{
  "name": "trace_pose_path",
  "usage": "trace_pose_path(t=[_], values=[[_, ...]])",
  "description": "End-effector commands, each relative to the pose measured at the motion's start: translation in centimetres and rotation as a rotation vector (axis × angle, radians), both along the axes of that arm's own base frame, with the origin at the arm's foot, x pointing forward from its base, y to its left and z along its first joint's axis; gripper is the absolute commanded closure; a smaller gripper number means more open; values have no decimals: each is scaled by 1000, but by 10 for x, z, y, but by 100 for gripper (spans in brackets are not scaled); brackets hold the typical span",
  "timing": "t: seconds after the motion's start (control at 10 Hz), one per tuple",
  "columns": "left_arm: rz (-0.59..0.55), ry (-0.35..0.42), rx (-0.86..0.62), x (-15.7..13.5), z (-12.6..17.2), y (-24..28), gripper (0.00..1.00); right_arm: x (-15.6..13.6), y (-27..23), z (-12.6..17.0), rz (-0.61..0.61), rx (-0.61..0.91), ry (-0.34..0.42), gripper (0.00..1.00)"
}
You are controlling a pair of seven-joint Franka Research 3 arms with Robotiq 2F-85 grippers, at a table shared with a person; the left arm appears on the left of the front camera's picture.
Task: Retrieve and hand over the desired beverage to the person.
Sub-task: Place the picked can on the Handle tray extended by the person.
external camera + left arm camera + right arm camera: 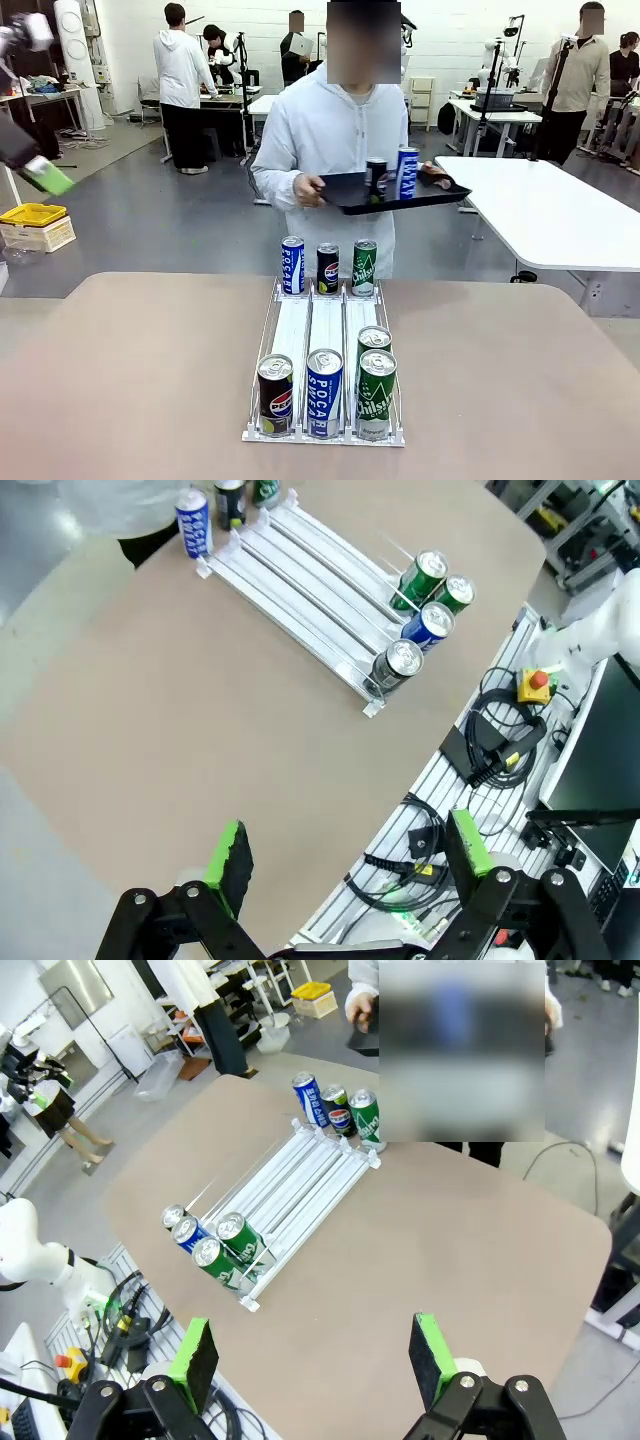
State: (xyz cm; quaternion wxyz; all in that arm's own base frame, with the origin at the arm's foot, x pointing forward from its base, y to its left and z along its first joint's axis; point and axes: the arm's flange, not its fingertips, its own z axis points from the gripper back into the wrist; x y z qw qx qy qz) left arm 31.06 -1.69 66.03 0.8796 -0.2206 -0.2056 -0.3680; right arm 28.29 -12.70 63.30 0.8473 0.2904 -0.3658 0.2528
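Observation:
A white three-lane rack stands mid-table. Its near end holds a Pepsi can, a blue Pocari can and two green cans. A blue, a black and a green can stand at its far end. Behind the table's far edge the person holds a black tray carrying a black can and a blue can. My left gripper hangs high at the far left. It stands open and holds nothing, with the rack far below. My right gripper is open, high off to the right of the rack.
A white table stands at the right behind the person, and a yellow bin sits on the floor at the left. Cables and a red stop button lie past the table's near edge. Wide bare tabletop flanks the rack.

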Motion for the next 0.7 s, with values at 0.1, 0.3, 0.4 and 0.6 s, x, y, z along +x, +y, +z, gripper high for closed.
trace_pose_path(t=[0.1,0.3,0.4,0.6], values=[[-8,-48,-70,-11,7,35,0,2,1,3,22,33,-18,0],[29,-63,-105,-9,16,57,0,2,1,3,22,33,-18,0],[51,-73,-126,-15,14,62,0,2,1,3,22,33,-18,0],[82,-74,-156,-7,11,64,0,2,1,3,22,33,-18,0]])
